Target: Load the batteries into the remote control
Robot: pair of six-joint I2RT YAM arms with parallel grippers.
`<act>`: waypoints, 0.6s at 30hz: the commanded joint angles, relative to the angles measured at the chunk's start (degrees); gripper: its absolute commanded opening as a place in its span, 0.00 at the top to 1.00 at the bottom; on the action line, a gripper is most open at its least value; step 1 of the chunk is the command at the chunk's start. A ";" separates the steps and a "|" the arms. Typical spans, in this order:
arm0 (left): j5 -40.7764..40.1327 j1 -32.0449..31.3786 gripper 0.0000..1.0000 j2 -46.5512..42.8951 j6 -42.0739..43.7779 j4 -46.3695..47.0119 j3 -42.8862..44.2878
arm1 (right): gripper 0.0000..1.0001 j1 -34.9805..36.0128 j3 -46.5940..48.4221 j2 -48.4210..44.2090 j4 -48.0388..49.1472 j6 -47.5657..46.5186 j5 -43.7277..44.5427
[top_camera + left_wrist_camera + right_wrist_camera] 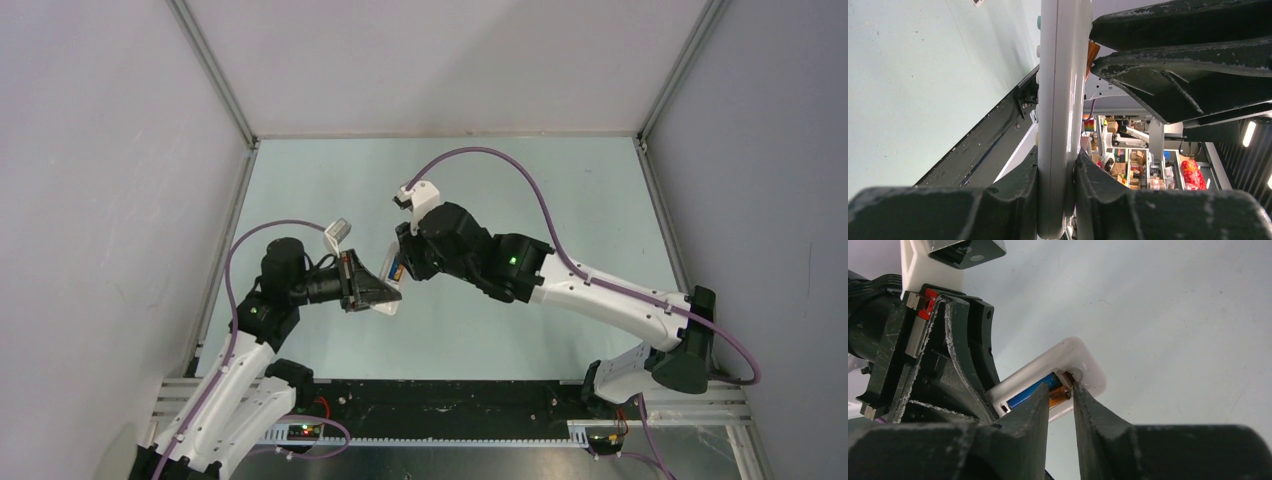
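Observation:
My left gripper (pixel 372 288) (pixel 1057 167) is shut on the white remote control (pixel 389 301) and holds it above the table, edge-on in the left wrist view (pixel 1060 90). In the right wrist view the remote (pixel 1087 364) shows its open battery compartment. The blue battery (pixel 1029 393) lies in it, with the orange battery (pixel 1060 394) beside it. My right gripper (pixel 402 263) (pixel 1062 390) is at the compartment with its jaws a narrow gap apart. The end of the orange battery shows between its tips. The orange battery also peeks out in the left wrist view (pixel 1092 52).
The pale green table (pixel 520 180) is walled by grey panels on the left, back and right. A black rail (pixel 450 395) runs along the near edge by the arm bases. Both arms meet left of the table's middle.

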 commanded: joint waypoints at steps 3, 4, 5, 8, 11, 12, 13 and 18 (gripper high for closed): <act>2.80 -0.19 0.99 -0.51 1.35 2.63 -0.10 | 0.75 0.44 3.20 0.31 -0.80 -1.23 2.04; 2.84 -0.20 0.99 -0.55 1.40 2.59 -0.10 | 0.76 0.49 3.20 0.36 -0.85 -1.22 2.08; 2.81 -0.24 0.99 -0.58 1.46 2.61 -0.06 | 0.77 0.61 3.20 0.40 -0.90 -1.33 2.16; 2.73 -0.21 0.99 -0.57 1.39 2.59 0.03 | 0.80 0.88 3.24 0.56 -0.89 -1.50 2.37; 2.57 -0.20 0.99 -0.59 1.11 2.61 0.26 | 0.82 1.53 3.43 0.83 -1.03 -2.14 3.26; 2.54 -0.16 0.99 -0.55 1.01 2.62 0.36 | 0.84 1.69 3.45 0.88 -1.17 -2.29 3.86; 2.45 -0.22 0.99 -0.53 0.79 2.56 0.48 | 0.86 2.05 3.53 0.99 -1.27 -2.50 4.22; 2.33 -0.22 1.00 -0.51 -0.31 2.63 1.47 | 0.88 3.80 3.42 1.67 -1.33 -3.10 8.00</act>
